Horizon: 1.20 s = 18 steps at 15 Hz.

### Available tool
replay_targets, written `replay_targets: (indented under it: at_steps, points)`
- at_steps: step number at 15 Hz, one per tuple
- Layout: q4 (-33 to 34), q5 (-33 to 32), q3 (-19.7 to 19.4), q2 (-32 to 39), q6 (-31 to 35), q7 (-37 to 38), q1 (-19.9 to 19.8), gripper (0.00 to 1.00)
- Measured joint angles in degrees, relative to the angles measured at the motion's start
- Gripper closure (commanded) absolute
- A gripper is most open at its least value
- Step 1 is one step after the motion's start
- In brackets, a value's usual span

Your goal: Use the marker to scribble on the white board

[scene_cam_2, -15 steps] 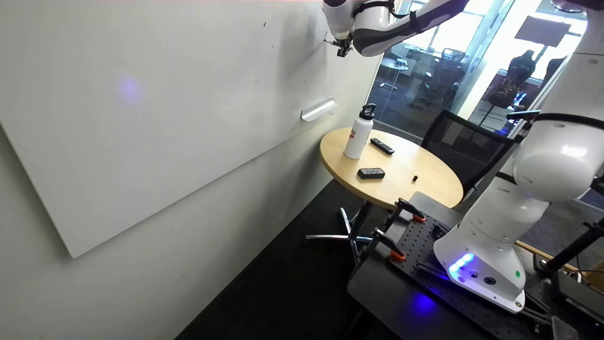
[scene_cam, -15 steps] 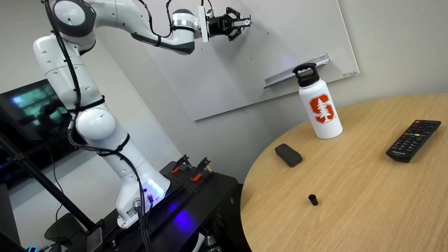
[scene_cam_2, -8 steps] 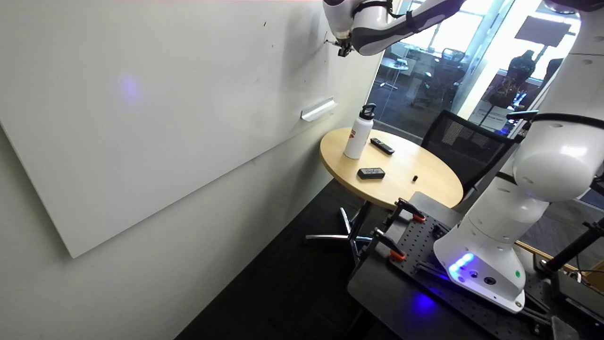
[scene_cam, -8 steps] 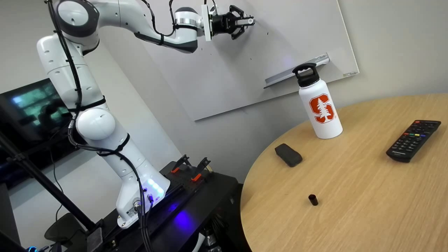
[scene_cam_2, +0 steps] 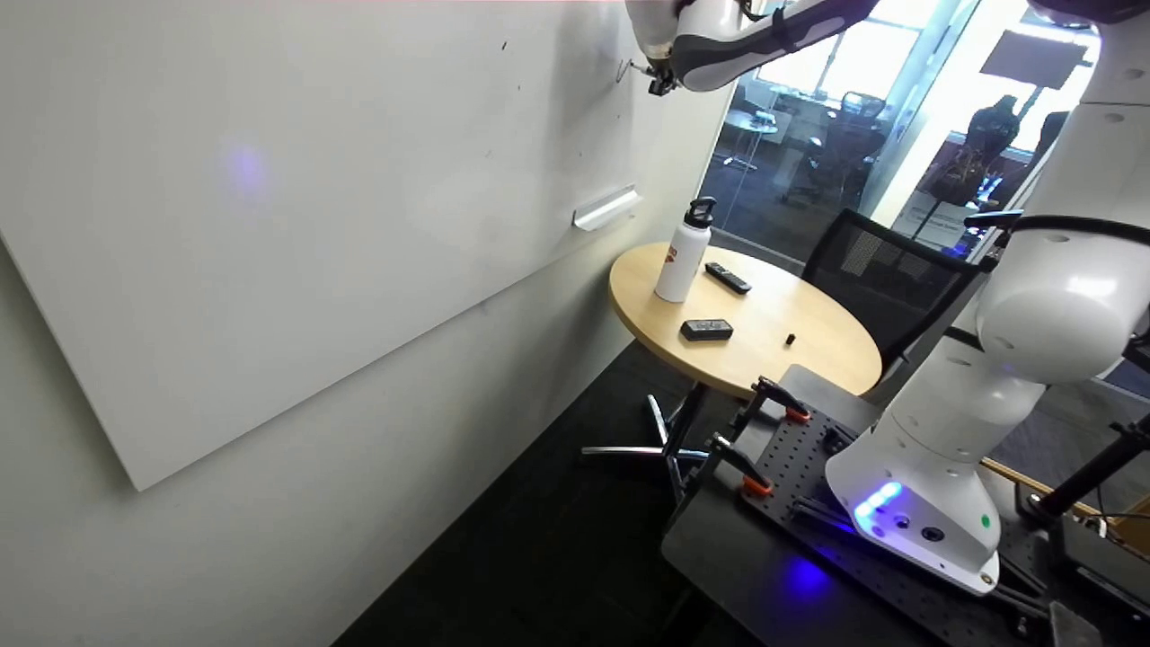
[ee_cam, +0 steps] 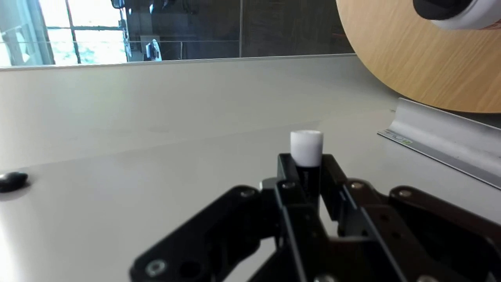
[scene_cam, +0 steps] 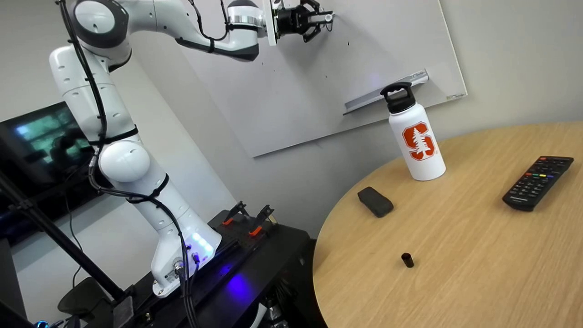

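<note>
Dee: ok so what are the jaws up to, from where you're standing?

Max: the gripper point(ee_cam: 308, 168) has them clamped on the marker point(ee_cam: 307, 147); white end pokes out past the fingertips point(ee_cam: 285, 168), other end aims at the white board point(scene_cam_2: 314, 225); there's a small dark squiggle point(scene_cam_2: 622, 71) on it just beside the marker, so I'd call this mid-scribble; can't swear the pen's actually touching tho

Dee: how would you do this bit well?

Max: light, even pressure imo; the marker sits crosswise in the fingertips, so lean on it and I bet it pivots; slide parallel to the board and loop back over that squiggle, else it'll read as a tick

Dee: and the arm point(scene_cam: 125, 161)?

Max: elbow point(scene_cam: 93, 18) up high, forearm point(scene_cam: 164, 23) stretched way out, gripper lying roughly along the board instead of poking straight in; looks like a long reach to me, so I'd go for small strokes rather than big sweeps; ledge point(scene_cam: 387, 93) and bottle point(scene_cam: 416, 141) are well below, so they shouldn't be in the way
</note>
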Motion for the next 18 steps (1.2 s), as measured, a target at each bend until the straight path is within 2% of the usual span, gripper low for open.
replay_targets:
  at_steps: [7,18]
  points:
    - [0.44,0.23,-0.45,4.16,-0.01,-0.01,-0.53,0.95]
    - [4.81,2.21,-1.77,3.89,0.31,0.00,-1.92,0.95]
